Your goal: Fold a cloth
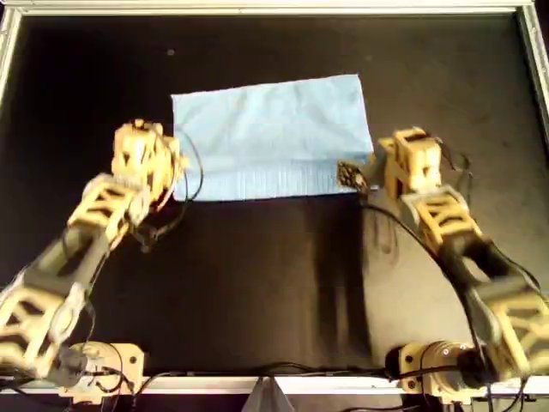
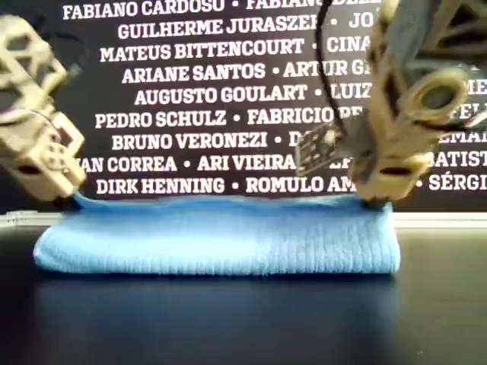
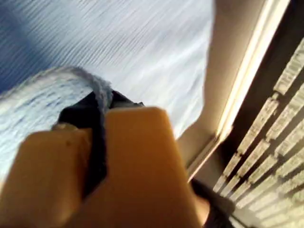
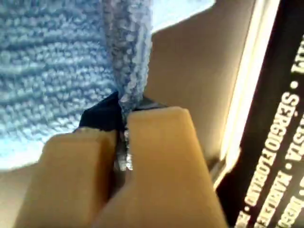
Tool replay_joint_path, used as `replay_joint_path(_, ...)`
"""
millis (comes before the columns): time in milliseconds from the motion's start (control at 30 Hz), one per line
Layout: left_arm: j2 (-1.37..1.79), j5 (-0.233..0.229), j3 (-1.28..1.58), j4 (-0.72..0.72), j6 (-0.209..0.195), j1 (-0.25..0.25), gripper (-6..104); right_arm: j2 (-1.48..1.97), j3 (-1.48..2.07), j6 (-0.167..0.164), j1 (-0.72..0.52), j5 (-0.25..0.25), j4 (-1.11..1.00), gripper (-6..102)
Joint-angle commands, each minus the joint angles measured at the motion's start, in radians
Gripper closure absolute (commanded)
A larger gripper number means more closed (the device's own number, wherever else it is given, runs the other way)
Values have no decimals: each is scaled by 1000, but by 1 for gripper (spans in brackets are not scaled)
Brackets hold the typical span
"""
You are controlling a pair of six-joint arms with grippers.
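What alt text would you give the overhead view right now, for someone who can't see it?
A light blue cloth lies as a wide rectangle on a black table, with a tan robot arm at each near corner. The left gripper pinches the cloth at the view's left, the right gripper at the view's right.

A black table (image 1: 257, 283) with a pale metal rim carries one thing: a light blue cloth (image 1: 274, 129), folded over
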Motion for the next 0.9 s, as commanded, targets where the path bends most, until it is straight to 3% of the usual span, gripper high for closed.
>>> replay_joint_path(0,-29,-6,-140,-18,2,34,98,-31,-184,8,-11,-6,-43,95)
replay_joint_path(567,-356,-6,-526,-18,2,35,98,-397,-664,8,-15,-6,-44,94)
replay_joint_path(867,-439,-6,-647,-18,2,64,98,-560,-899,-6,-17,-6,-44,94)
